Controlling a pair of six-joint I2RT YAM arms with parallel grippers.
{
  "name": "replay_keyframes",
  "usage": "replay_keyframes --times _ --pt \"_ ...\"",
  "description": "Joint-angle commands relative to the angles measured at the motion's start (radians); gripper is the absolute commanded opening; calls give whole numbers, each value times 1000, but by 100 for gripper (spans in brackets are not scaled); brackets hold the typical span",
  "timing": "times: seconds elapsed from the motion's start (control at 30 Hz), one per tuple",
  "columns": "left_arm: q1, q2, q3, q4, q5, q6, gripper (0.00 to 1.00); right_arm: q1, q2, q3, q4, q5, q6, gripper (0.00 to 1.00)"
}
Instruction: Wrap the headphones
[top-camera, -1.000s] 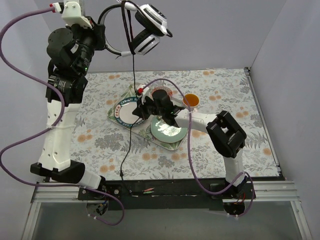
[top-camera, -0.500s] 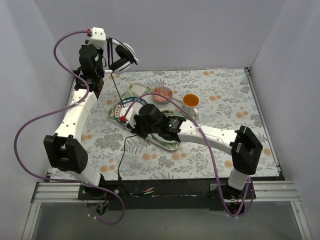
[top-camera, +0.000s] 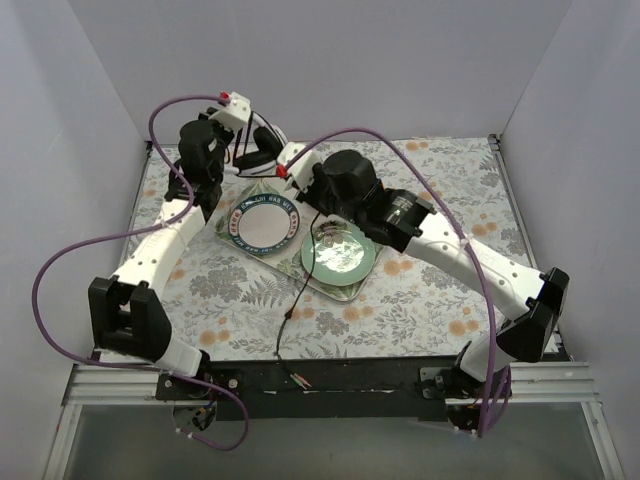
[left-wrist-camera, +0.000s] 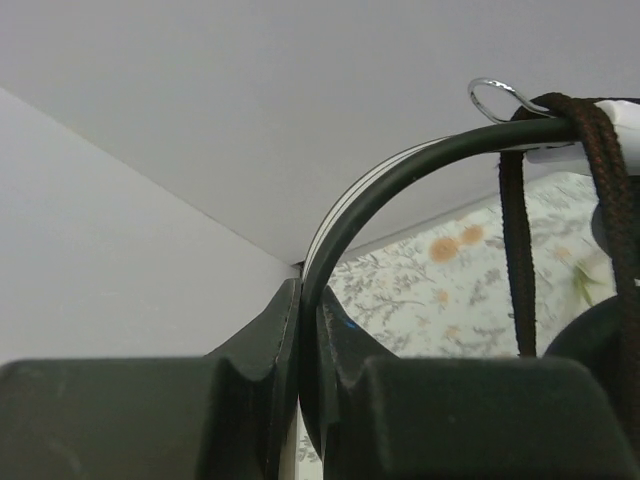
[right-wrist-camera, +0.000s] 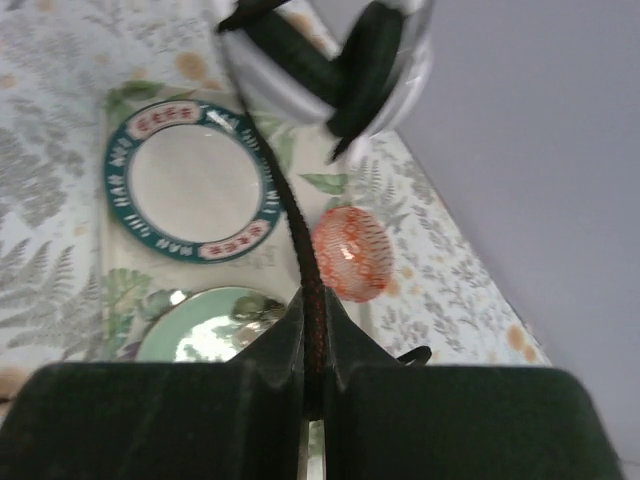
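Observation:
The headphones (top-camera: 264, 147) hang at the back of the table, above the tray's far left corner. My left gripper (top-camera: 243, 150) is shut on the thin black headband (left-wrist-camera: 400, 175), which is pinched between the fingertips (left-wrist-camera: 285, 320). The dark braided cable (left-wrist-camera: 514, 260) loops over the headband's right end. My right gripper (top-camera: 306, 188) is shut on the cable (right-wrist-camera: 305, 260) just below the white-and-black earcups (right-wrist-camera: 330, 50). The rest of the cable (top-camera: 296, 300) trails down across the tray, with its plug near the front edge.
A tray (top-camera: 228, 208) holds a white plate with a teal rim (top-camera: 262, 226) and a green plate (top-camera: 338, 256). The right wrist view shows an orange-red patterned bowl (right-wrist-camera: 350, 252) beside the plates. Purple robot cables (top-camera: 60, 262) arc over both arms. Walls close in at the back and sides.
My left arm has brought the headphones down from high up to well above the back of the table. My right gripper moved from the tray's left to the back with the cable; the cable's tail swung right.

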Motion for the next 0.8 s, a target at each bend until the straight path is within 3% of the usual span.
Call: replay_keyframes --times 0.0,0.17,0.37,0.77 --pt "-119 -175 -134 -89 57 104 0 -113 -19 111 23 64 -101 1" --pt "-161 -222 -105 -354 138 -1 0 -218 54 229 1 15 -141 1" --pt "-192 -268 4 -685 360 -153 0 -314 137 347 -22 -79 -135 1" --pt "-203 -311 183 -899 609 -291 0 -443 199 358 7 -296 -18 1"
